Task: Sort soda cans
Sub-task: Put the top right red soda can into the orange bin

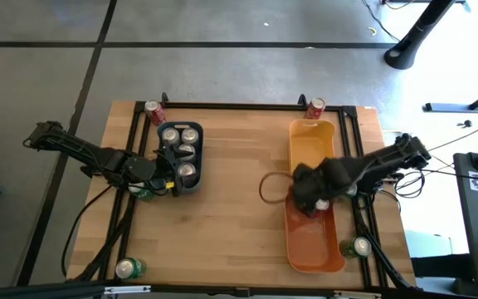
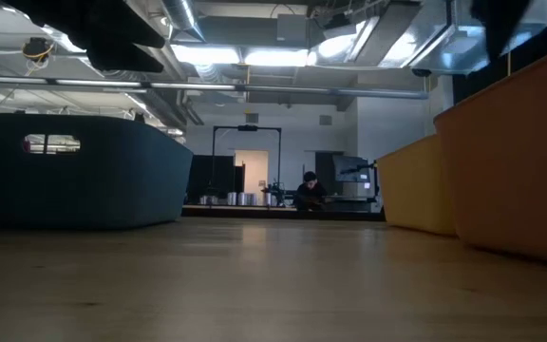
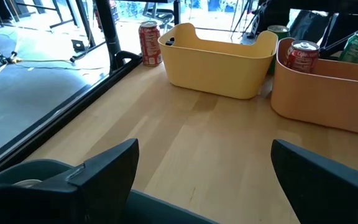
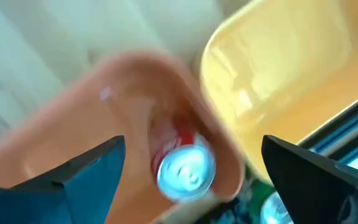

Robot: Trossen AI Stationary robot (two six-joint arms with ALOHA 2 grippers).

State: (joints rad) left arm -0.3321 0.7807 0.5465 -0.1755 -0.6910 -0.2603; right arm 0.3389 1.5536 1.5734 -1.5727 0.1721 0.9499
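Below, directly under the right gripper [image 4: 191,180], a red soda can [image 4: 185,167] stands upright inside the orange bin [image 4: 67,124]; its silver top faces up between the two dark fingers, which are spread wide and do not touch it. From above, the same gripper [image 1: 315,198] hangs over the back end of the orange bin [image 1: 312,247], with the yellow bin [image 1: 311,143] touching that bin on the gripper's far side. A green can [image 1: 358,247] stands on the table rail just beside the orange bin, outside it, and another red can [image 1: 315,106] stands beyond the yellow bin at the table's back edge.

The left gripper [image 1: 163,176] sits at the side of the blue-grey bin [image 1: 196,158], fingers spread and empty. Four silver-topped cans [image 1: 181,149] stand packed in that bin, just ahead of the fingers. A green can [image 1: 145,193] lies close beside this gripper, a red can [image 1: 154,110] stands beyond the bin at the back corner, and one more green can [image 1: 129,267] stands well apart at the front edge.

Bins are smooth moulded plastic with rounded corners; the table [image 1: 231,208] is pale wood with a dark metal frame. White script on the red cans is visible, but it cannot be read.
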